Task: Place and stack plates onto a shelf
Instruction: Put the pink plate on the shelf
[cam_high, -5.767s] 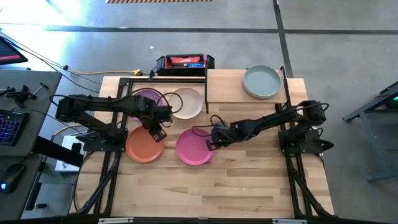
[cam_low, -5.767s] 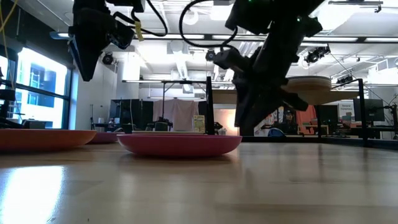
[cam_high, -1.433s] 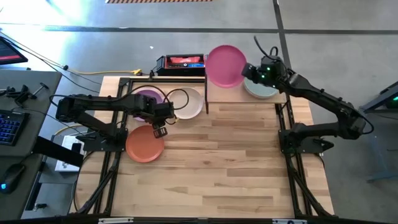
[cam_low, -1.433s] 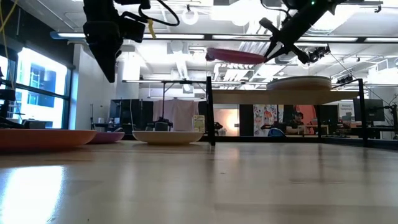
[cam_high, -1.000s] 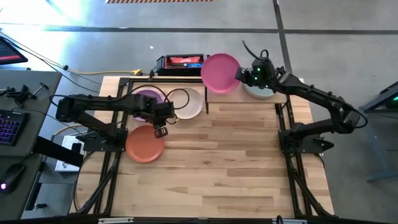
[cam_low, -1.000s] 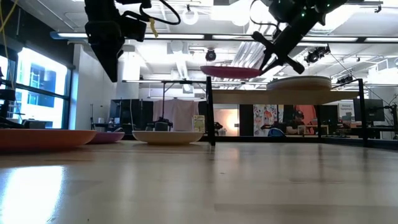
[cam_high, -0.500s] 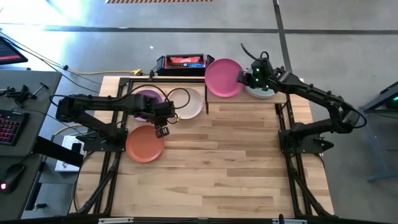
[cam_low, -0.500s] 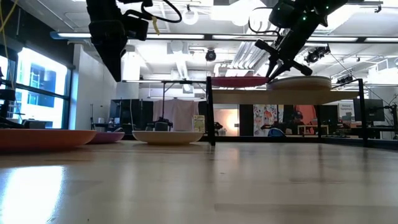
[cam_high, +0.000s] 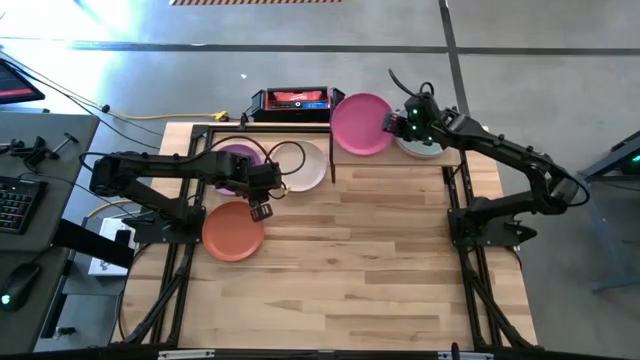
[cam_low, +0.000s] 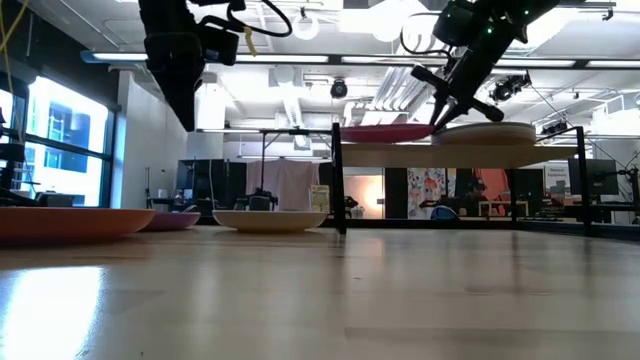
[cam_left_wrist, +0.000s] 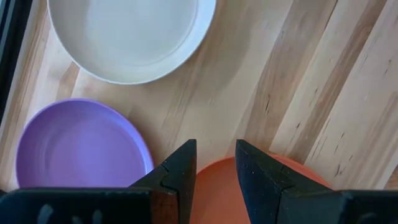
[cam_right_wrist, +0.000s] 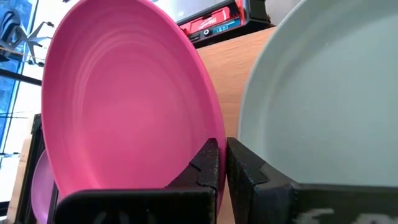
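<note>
pink plate (cam_high: 361, 124) sits low over the shelf (cam_high: 345, 150), its rim clamped in the right pincer (cam_high: 391, 126), pale teal plate (cam_high: 425, 145) right beside it. left pincer (cam_high: 257, 200) hangs slightly apart above the orange plate (cam_high: 233, 231).

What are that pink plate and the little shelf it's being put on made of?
The pink plate, pinched at its rim by the right gripper, looks like moulded plastic or a similar composite: even colour, matte sheen, faint concentric rings, thin rim. Ceramic cannot be ruled out. The shelf looks like light unpainted wood with visible grain, on thin black posts, probably metal.
</note>
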